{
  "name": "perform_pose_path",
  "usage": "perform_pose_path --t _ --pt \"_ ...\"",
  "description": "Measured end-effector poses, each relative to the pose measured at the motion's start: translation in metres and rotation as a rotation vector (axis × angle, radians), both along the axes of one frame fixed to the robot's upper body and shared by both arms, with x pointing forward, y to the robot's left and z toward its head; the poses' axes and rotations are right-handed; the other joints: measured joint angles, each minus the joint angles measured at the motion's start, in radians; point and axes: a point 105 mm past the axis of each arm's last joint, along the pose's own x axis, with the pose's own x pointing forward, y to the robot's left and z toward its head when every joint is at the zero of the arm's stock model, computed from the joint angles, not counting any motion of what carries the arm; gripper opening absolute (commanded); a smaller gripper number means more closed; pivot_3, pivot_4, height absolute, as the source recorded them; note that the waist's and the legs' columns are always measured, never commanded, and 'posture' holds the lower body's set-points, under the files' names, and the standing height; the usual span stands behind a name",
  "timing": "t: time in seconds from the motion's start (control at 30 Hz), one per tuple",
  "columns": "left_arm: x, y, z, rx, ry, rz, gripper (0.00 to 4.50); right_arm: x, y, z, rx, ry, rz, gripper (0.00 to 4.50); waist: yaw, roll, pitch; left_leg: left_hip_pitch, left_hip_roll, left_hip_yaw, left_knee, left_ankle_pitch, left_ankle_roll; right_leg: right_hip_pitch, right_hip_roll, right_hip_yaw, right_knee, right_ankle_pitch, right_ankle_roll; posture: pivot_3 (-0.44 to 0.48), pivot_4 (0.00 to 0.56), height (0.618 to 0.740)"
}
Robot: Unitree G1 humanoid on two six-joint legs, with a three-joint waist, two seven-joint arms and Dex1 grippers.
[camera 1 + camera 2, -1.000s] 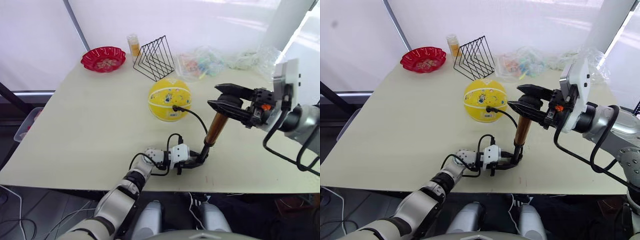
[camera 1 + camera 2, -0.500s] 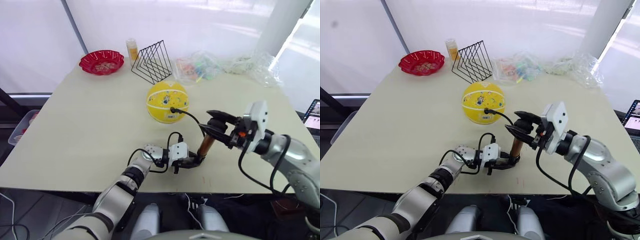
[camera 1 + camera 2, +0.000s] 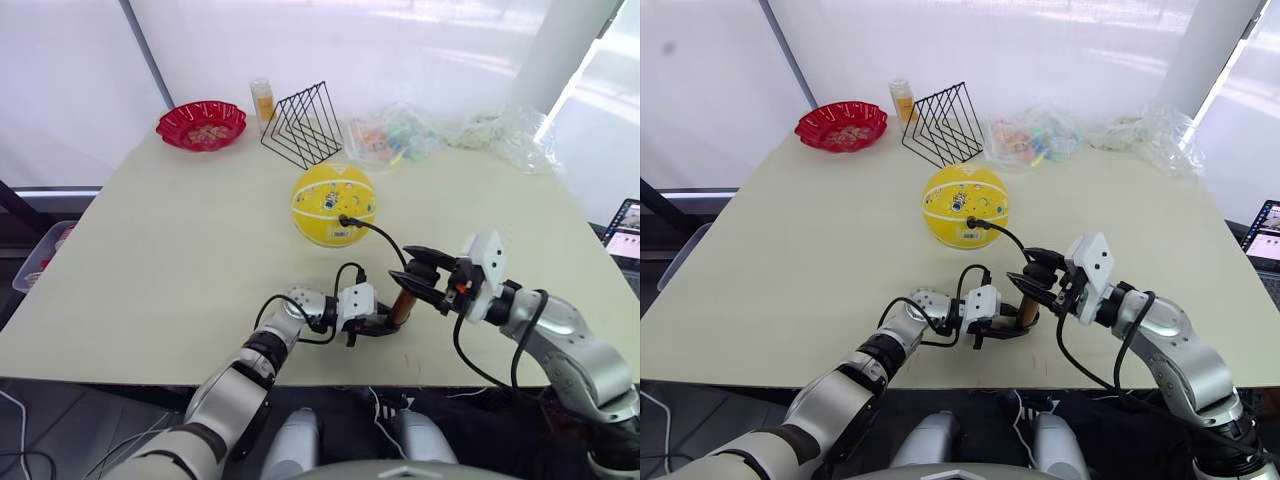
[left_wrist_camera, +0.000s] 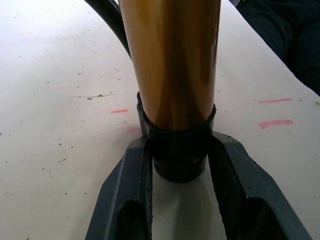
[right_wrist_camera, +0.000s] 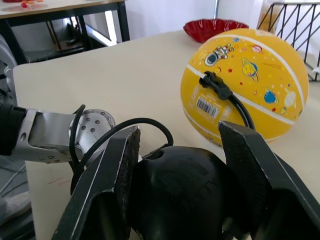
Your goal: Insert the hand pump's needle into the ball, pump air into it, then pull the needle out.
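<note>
The yellow ball (image 3: 333, 205) rests mid-table with the needle's black fitting (image 5: 214, 84) plugged into its side; the metal tip itself is hidden inside. A thin black hose (image 3: 385, 236) runs from there to the hand pump (image 3: 402, 306), which stands near the table's front edge with little of its gold tube showing. My left gripper (image 4: 180, 145) is shut on the black bottom cap (image 4: 179, 159), one finger on each side. My right gripper (image 3: 408, 268) is shut on the black handle (image 5: 175, 195) at the pump's top, low over the tube.
At the back of the table (image 3: 180, 250) stand a red bowl (image 3: 201, 123), a small bottle (image 3: 262, 98), a black wire rack (image 3: 305, 125) and clear plastic bags (image 3: 400, 135). Red marks (image 4: 272, 122) dot the tabletop by the pump's base.
My right gripper has come down and nearer with the handle, so the gold tube shows far shorter than before. The left gripper, pump base and ball have stayed put.
</note>
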Motion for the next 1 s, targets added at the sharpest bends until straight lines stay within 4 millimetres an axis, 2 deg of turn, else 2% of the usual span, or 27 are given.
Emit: perform_pose_path --t 0.07,0.2,0.43,0.47,0.6,0.9,0.97,1.0 --pt "0.000 0.000 0.001 0.000 -0.003 -0.005 1.11 0.000 -0.001 0.007 0.006 -0.007 0.005 2.01 0.000 0.000 0.001 0.000 -0.001 0.000 0.000 0.000 0.000 0.000 0.000 0.000 0.000 0.000 0.000 0.000 0.150 0.737" --pt "0.001 -0.001 0.003 0.001 -0.008 -0.016 1.11 -0.004 -0.006 0.043 0.026 -0.065 0.042 2.01 0.000 0.004 0.004 -0.001 -0.001 0.001 0.000 0.000 0.000 0.000 0.000 0.000 0.000 0.000 0.000 0.000 0.150 0.737" --pt "0.002 -0.001 0.005 0.002 -0.012 -0.018 1.11 -0.010 -0.014 0.087 0.041 -0.122 0.080 2.01 0.000 0.005 0.007 -0.001 -0.001 0.002 0.000 0.001 0.001 0.000 0.000 0.000 0.000 0.000 0.000 0.000 0.150 0.737" --pt "0.002 -0.001 0.005 0.002 -0.012 -0.019 1.11 -0.012 -0.016 0.099 0.045 -0.147 0.086 2.01 0.000 0.005 0.007 -0.001 -0.001 0.001 0.000 0.001 0.001 0.000 0.000 0.000 0.000 0.000 0.000 0.000 0.150 0.737" --pt "0.002 -0.001 0.005 0.003 -0.014 -0.021 1.11 -0.014 -0.017 0.112 0.042 -0.162 0.095 2.01 -0.001 0.007 0.008 -0.001 -0.001 0.002 0.000 0.001 0.001 -0.001 0.000 0.001 0.000 0.000 0.000 0.000 0.150 0.737" --pt "0.002 -0.001 0.005 0.003 -0.014 -0.023 1.11 -0.014 -0.016 0.111 0.028 -0.148 0.093 2.01 -0.001 0.006 0.010 -0.001 -0.002 0.002 0.000 0.002 0.003 -0.001 0.000 0.000 0.000 0.000 0.001 0.000 0.150 0.737" --pt "0.002 -0.001 0.005 0.004 -0.012 -0.022 1.11 -0.014 -0.016 0.106 0.041 -0.141 0.086 2.01 -0.001 0.003 0.008 -0.001 -0.001 0.002 0.000 0.002 0.003 0.000 0.000 0.000 0.000 0.000 0.001 0.000 0.150 0.737" --pt "0.001 0.000 0.004 0.006 -0.010 -0.020 1.11 -0.013 -0.015 0.096 0.050 -0.124 0.077 2.01 -0.001 0.001 0.006 -0.001 -0.001 0.001 0.000 0.002 0.003 0.000 0.000 0.000 0.000 0.000 0.001 0.000 0.150 0.737"
